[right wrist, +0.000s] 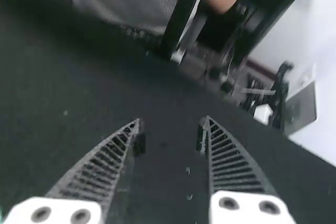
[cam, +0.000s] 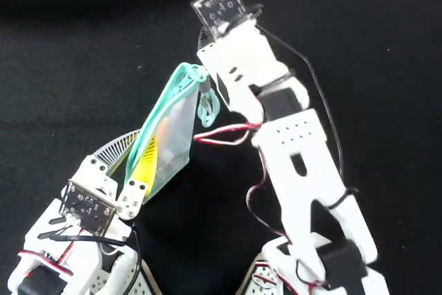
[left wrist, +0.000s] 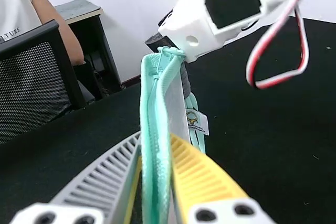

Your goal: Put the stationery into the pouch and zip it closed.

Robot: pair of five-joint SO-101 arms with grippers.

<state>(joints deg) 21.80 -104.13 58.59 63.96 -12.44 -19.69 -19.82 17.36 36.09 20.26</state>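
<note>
Over the black cloth surface [cam: 69,67], one mint-green translucent zip pouch [cam: 173,126] sits tilted, clamped in the left claw [left wrist: 156,140]. The right claw [right wrist: 169,127] gapes apart, holding nothing, its arm outstretched.

Mint-green see-through pouch [cam: 171,128], black table [cam: 69,60], white arms [cam: 304,170], red-and-white wires [cam: 224,135]

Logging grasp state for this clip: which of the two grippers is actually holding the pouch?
The left gripper, the one with a yellow finger, is shut on the pouch. The right gripper has its grey fingers apart with nothing between them.
</note>
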